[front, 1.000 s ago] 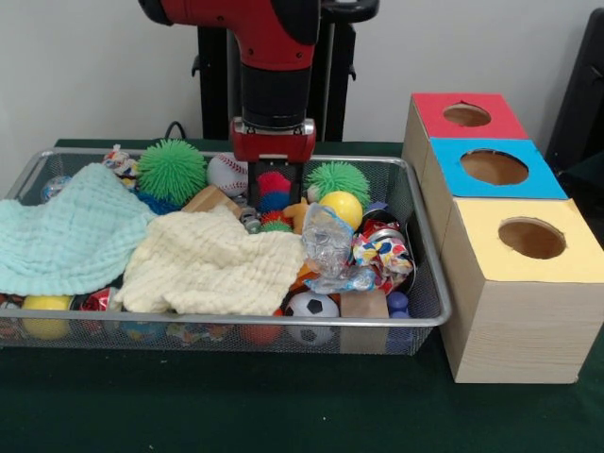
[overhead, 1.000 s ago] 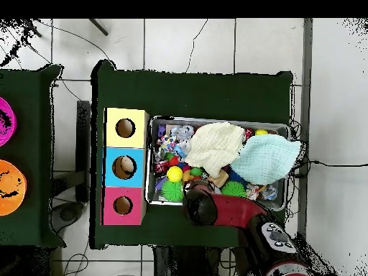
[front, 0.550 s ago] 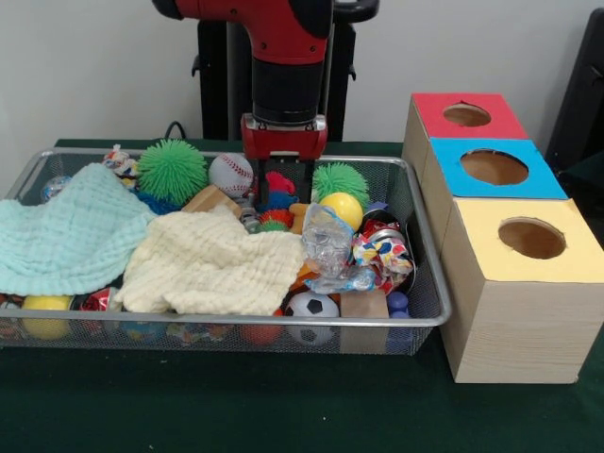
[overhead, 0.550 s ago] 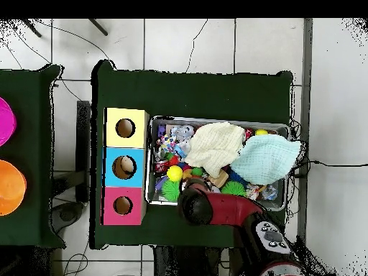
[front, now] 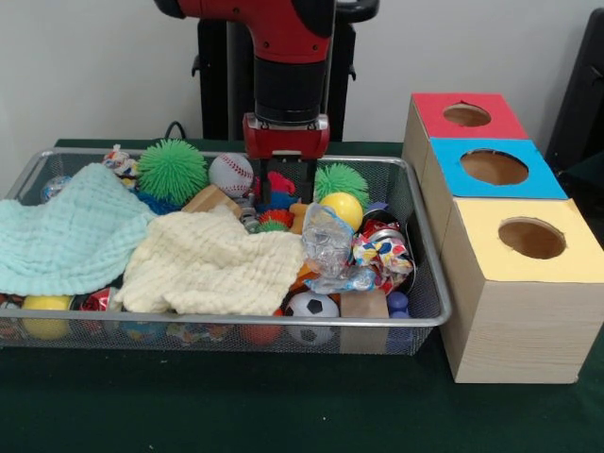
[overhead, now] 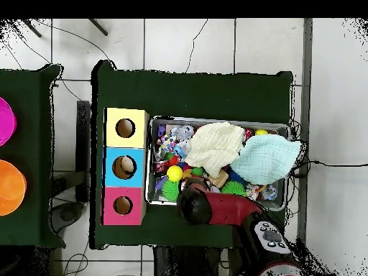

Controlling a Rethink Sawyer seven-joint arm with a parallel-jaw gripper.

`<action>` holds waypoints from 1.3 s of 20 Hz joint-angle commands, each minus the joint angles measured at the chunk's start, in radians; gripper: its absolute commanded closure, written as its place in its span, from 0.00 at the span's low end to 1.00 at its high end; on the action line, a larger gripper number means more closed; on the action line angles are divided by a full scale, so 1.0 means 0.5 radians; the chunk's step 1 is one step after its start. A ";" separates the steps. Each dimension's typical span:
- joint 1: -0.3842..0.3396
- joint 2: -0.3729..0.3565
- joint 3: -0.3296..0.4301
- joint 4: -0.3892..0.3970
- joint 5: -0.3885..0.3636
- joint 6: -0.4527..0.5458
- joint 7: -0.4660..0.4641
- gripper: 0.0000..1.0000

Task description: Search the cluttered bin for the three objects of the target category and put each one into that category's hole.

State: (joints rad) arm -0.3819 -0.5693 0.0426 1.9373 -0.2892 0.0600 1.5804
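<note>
Gripper above far middle of wire bin, red-and-blue spiky toy between fingers.

Left to right in front view: baseball (front: 230, 174), gripper (front: 285, 192) open around red-and-blue spiky toy (front: 277, 187), green spiky ball (front: 338, 178). Fingers down among toys in wire bin (front: 427, 283). Holed boxes well to right; red box (front: 466, 117) farthest back.

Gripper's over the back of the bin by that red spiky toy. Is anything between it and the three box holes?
Yes, several things. The gripper hangs at the red spiky toy. Toward the boxes lie a green spiky ball, a yellow ball, a clear plastic wrapper, a colourful patterned toy and the bin's low mesh wall. All three holes, red, blue, yellow, face up, uncovered.
</note>
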 commanded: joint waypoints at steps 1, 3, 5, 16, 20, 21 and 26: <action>0.053 0.091 0.159 -0.146 0.034 0.068 0.241 0.00; 0.069 0.142 0.142 -0.173 0.029 0.024 0.250 0.00; 0.092 0.184 0.125 -0.202 0.032 -0.004 0.258 0.00; 0.136 0.257 0.091 -0.287 0.043 -0.009 0.253 0.00; 0.148 0.303 0.068 -0.334 0.033 -0.045 0.257 0.00; 0.150 0.317 0.063 -0.341 0.035 -0.068 0.268 0.00; 0.123 0.313 0.066 -0.312 0.063 -0.129 0.332 0.00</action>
State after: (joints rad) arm -0.3229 -0.4675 0.0384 1.8795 -0.2890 0.0553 1.5804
